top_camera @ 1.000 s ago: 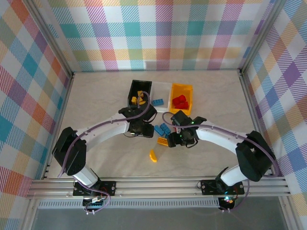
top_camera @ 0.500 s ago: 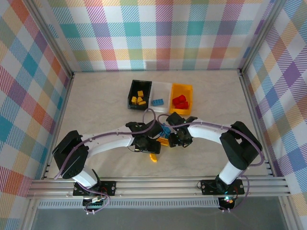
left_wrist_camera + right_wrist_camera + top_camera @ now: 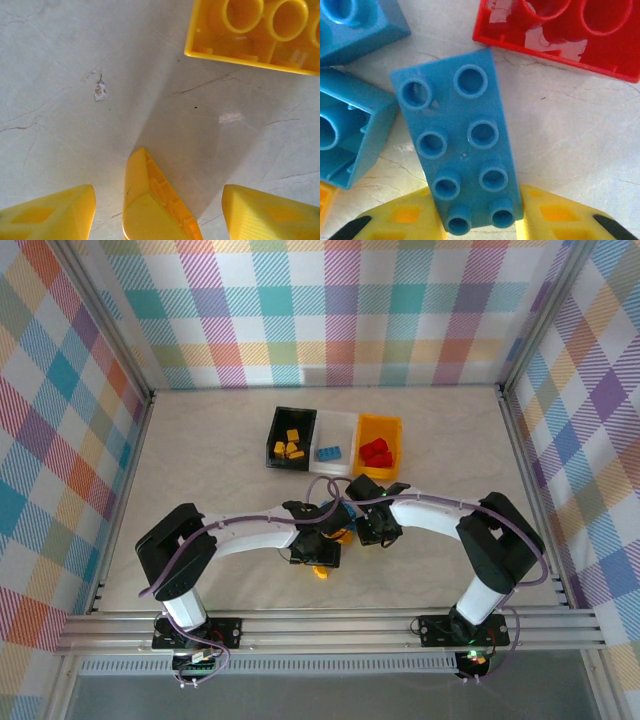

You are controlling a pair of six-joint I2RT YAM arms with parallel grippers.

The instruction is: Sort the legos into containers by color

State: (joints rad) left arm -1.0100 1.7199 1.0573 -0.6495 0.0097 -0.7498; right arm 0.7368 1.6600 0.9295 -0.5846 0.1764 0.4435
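A blue eight-stud lego (image 3: 457,135) lies studs-up on the table, and my right gripper (image 3: 477,216) is shut on its near end, both yellow fingers (image 3: 400,222) pressed to its sides. My left gripper (image 3: 159,212) stands open astride a yellow lego (image 3: 145,175) lying on its side, with a gap on each side. From above, both grippers, left (image 3: 318,552) and right (image 3: 362,530), are low over the loose legos in mid-table. The containers stand behind: black (image 3: 276,430) with yellow legos, white (image 3: 340,423) with a blue one, yellow-orange (image 3: 392,430) with red ones.
Two more blue legos (image 3: 350,135) crowd the held brick's left side, and an upturned red lego (image 3: 565,30) lies just beyond it. Another upturned yellow lego (image 3: 255,30) sits ahead of the left gripper. Plaid walls close in the table on three sides.
My left gripper came back from the black bin to the loose legos and straddles a yellow one. My right gripper closed on the blue lego.
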